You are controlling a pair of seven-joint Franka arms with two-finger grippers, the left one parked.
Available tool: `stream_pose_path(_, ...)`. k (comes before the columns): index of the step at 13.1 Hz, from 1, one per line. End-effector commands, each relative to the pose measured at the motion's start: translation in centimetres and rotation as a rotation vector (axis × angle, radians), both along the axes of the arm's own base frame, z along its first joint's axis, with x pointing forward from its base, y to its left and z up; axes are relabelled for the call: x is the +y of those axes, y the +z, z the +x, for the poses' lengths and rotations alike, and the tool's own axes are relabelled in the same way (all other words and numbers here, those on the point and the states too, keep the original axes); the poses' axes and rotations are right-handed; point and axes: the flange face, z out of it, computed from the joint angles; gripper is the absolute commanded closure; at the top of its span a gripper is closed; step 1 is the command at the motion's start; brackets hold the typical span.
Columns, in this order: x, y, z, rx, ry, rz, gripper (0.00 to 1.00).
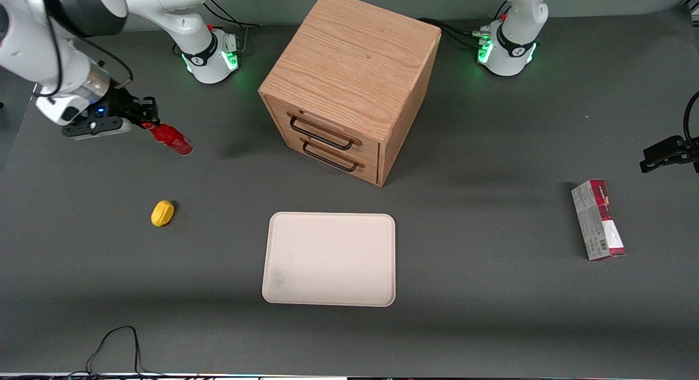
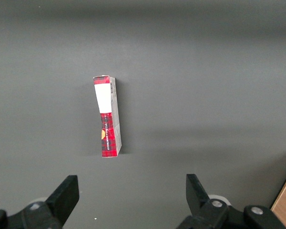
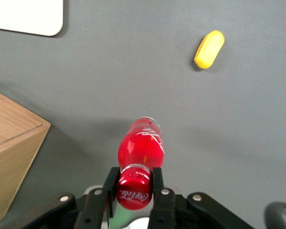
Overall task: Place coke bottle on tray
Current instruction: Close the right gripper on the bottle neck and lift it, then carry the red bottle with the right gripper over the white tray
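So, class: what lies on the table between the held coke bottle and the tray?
The hand grips the coke bottle by its cap. Between it and the tray the front view shows only bare table; the yellow object sits aside.

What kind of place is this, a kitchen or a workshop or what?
Most likely a robotics lab tabletop: arm bases with green lights stand on a dark gray table, the gripper holds the coke bottle near the working arm's end, and props like the tray lie spread out.

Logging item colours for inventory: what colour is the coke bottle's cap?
Red, like the coke bottle itself; the gripper clamps it at the cap. Right wrist view shows it best.
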Motion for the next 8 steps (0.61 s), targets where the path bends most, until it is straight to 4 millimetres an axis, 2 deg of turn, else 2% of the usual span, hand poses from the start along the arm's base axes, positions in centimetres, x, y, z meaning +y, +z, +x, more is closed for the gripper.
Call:
stream_pose_path(1,0.1,3.6,7.5,0.069,-0.029,-0.024,1.0)
stream_pose_path(3,0.3,5.5,10.6,0.066,-0.031,-0.032,1.0)
stream_pose_path(5,1.0,6.5,13.7,0.074,-0.045,-0.041,1.0)
stream_pose_path(8,3.2,5.6,18.1,0.093,-0.142,-0.065,1.0)
